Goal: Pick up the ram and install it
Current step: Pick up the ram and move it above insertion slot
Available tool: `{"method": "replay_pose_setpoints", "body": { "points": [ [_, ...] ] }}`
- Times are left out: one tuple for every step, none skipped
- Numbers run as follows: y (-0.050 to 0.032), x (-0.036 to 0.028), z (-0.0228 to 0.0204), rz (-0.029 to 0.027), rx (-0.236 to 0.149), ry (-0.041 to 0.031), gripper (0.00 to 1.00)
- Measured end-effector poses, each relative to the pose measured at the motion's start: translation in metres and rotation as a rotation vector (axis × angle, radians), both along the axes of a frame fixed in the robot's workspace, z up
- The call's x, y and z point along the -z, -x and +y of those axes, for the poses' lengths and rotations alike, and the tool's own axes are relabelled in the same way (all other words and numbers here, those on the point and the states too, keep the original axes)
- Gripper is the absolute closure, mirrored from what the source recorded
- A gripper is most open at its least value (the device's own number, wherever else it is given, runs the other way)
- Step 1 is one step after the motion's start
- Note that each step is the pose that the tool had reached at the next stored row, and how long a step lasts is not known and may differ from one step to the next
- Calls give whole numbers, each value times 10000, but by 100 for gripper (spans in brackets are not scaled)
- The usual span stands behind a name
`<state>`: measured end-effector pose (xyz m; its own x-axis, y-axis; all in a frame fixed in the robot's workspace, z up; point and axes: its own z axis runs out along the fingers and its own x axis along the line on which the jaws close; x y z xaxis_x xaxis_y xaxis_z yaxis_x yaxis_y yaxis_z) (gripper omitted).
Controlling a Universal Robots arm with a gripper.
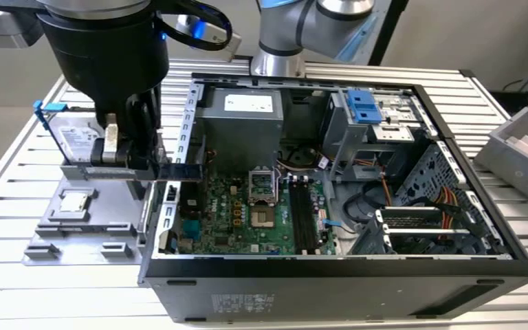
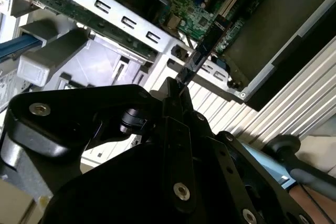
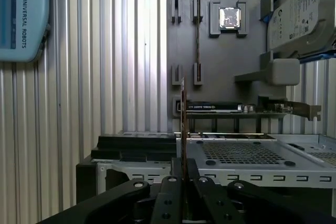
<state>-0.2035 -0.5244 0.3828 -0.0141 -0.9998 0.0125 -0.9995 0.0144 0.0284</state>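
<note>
The ram (image 1: 183,171), a long, thin, dark circuit-board stick, lies level. Its long axis runs 9 to 3 o'clock in the exterior view, and its free end points to 3 o'clock across the side wall of the open black-and-grey computer case (image 1: 337,265). In the first wrist view the ram (image 3: 182,124) shows edge-on as a thin line.

The black arm (image 1: 108,48) stands upright with its tool pointing straight down. It is at the case's 9 o'clock side, above the flat grey plastic fixture tray (image 1: 76,230).

The black gripper (image 1: 143,168) is clamped on the ram. The stick juts past the fingertips in both wrist views, in the second toward the green motherboard (image 2: 199,3).

On the tray, the small square silver chip (image 1: 74,201) sits at 8 o'clock from the gripper. The silver hard drive in a blue bracket (image 1: 76,137) is at 10 o'clock.
</note>
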Motion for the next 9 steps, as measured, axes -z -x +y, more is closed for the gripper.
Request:
{"method": "replay_pose_setpoints", "body": {
  "points": [
    [-14, 0, 0, -1, 1, -1, 100],
    [-30, 1, 0, -1, 1, -1, 100],
    [-46, 0, 0, 0, 1, 0, 100],
    [-61, 1, 0, -1, 1, -1, 100],
    [-77, 1, 0, -1, 0, -1, 100],
    [-92, 1, 0, -1, 0, -1, 100],
    [-108, 0, 0, -1, 0, -1, 100],
    [-125, 1, 0, -1, 0, -1, 100],
    [-141, 0, 0, 1, 0, 0, 100]
  ]
}}
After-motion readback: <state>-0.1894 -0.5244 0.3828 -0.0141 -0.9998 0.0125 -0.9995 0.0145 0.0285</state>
